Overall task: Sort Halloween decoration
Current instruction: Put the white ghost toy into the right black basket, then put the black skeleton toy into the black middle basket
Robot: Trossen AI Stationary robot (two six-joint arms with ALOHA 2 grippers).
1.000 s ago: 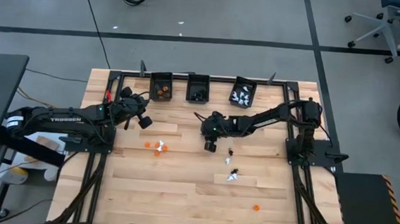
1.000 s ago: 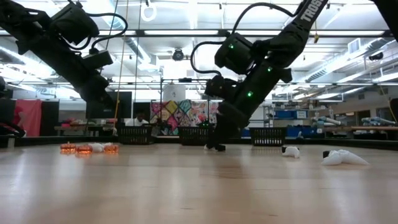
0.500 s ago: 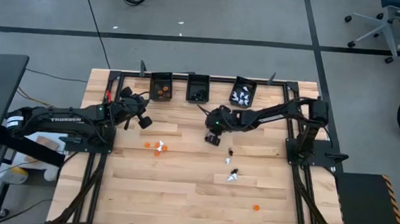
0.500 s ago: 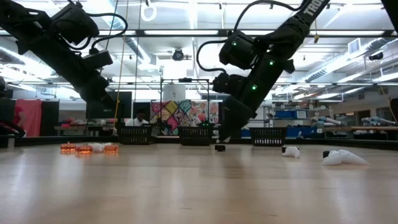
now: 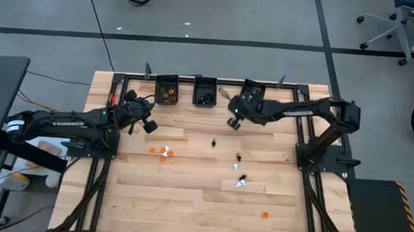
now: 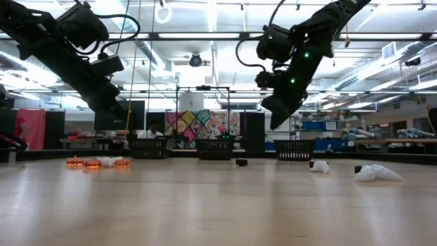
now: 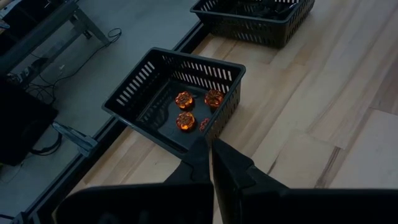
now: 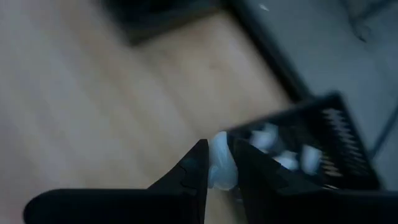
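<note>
Three black bins line the far edge of the wooden table (image 5: 186, 202): the left bin (image 5: 167, 90) holds orange trinkets (image 7: 185, 110), the middle bin (image 5: 204, 92) dark ones, and the right bin (image 5: 254, 94) white ones. More decoration lies loose on the boards: an orange and white cluster (image 5: 162, 152) left of centre, a small black piece (image 5: 214, 141) in the middle, black and white pieces (image 5: 240, 180) nearer the front, and a lone orange piece (image 5: 265, 214) near the front edge.

The right gripper (image 5: 234, 121) hangs above the table just short of the right bin, with nothing between them. Its fingers are nearly closed, pinching a small white trinket (image 8: 220, 160) that stands roughly along them; its shape is too blurred to tell more.

The left gripper (image 5: 150, 126) waits near the left bin, fingers pressed together and holding nothing.
</note>
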